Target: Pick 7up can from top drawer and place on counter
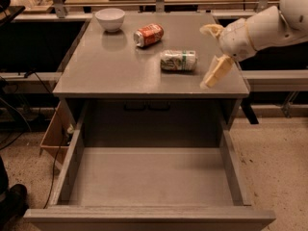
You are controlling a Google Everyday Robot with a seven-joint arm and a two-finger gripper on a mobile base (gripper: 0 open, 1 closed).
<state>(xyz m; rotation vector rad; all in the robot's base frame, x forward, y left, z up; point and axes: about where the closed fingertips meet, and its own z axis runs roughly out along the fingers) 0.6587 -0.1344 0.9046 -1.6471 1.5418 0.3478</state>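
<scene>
The 7up can (178, 60) lies on its side on the counter (110, 66), right of the middle. My gripper (211, 54) is to the right of the can and apart from it. It is open and holds nothing, with one finger (211, 30) up at the back and one finger (215, 73) down over the counter's right front part. The top drawer (149, 177) is pulled fully out below the counter, and its inside holds nothing.
An orange-red soda can (148, 35) lies on its side behind the 7up can. A white bowl (110, 19) stands at the counter's back left. A cardboard box (54, 134) sits on the floor left of the drawer. More tables stand behind the counter.
</scene>
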